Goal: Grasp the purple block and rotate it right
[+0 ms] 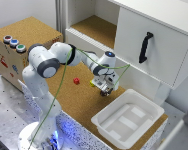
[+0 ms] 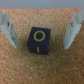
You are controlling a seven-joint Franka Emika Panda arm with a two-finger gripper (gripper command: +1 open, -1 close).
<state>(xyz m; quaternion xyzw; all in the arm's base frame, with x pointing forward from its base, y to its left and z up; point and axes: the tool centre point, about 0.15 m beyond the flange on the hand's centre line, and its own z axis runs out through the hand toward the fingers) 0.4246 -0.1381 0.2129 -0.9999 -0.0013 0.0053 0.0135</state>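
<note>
In the wrist view the purple block (image 2: 39,41) is a small dark cube with a yellow ring mark on top. It lies on the cork surface between my two fingers (image 2: 9,30). My gripper (image 2: 40,44) is open, with a gap between each finger and the block's sides. In the exterior view the gripper (image 1: 105,91) is above the cork board near the white tub, and it partly hides the purple block there.
A red block (image 1: 76,80) and a yellow block (image 1: 92,83) lie on the cork board (image 1: 69,97) to the exterior view's left of the gripper. A white tub (image 1: 128,118) stands to the right. A white cabinet with a black handle (image 1: 145,47) stands behind.
</note>
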